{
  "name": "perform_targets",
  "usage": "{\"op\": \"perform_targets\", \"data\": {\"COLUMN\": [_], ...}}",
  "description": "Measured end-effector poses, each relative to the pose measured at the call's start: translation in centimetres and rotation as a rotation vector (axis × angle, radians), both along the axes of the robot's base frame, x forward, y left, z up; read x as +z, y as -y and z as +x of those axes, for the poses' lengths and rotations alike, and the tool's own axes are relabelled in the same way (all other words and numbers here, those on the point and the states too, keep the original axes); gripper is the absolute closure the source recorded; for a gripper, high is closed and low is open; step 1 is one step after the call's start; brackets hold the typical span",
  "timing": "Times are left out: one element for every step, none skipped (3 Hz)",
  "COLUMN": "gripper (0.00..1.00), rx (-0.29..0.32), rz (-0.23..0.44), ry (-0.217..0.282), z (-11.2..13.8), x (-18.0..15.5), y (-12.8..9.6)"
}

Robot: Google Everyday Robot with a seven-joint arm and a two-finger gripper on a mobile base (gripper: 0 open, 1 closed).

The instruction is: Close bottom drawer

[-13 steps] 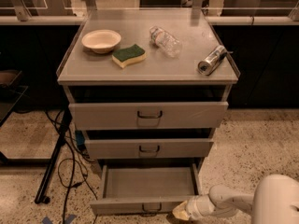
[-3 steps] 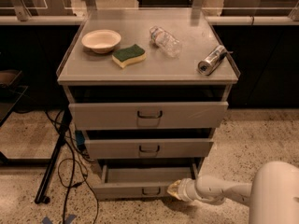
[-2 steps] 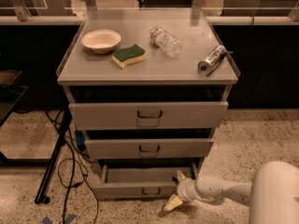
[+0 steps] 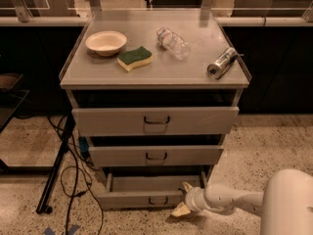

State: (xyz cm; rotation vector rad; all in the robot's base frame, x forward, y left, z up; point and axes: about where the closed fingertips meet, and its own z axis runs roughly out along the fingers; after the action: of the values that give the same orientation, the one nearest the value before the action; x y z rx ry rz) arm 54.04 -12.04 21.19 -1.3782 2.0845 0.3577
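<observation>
Down at floor level, the cream gripper [image 4: 183, 199] sits splayed wide, holding nothing, against the slim grey metal bottom drawer [image 4: 126, 199], slightly ajar.

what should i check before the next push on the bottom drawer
1. Bottom drawer shut: not ok, it sticks out and its inside shows.
2. Hand at the drawer front: ok, low at the front's right end, fingers spread.
3. Hand touching the front: cannot tell.
4. Hand off the handle: ok, the handle is left of it.
5. Middle drawer out of the way: ok, it sits further in, above.
6. Cables away from the drawer: ok, on the floor to its left.
</observation>
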Motion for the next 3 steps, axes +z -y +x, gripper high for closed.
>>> {"op": "perform_targets", "data": {"gripper": [0.42,0.65,0.54], "rx": [0.001,0.002,-0.017], "rz": [-0.007,-0.020,-0.035], "ry": [-0.002,0.020,0.013], "z": [-2.2,-7.4,-10.4], "x": [-0.7,-2.0,-2.5], "y": [-0.4,-0.5,-0.5]}}
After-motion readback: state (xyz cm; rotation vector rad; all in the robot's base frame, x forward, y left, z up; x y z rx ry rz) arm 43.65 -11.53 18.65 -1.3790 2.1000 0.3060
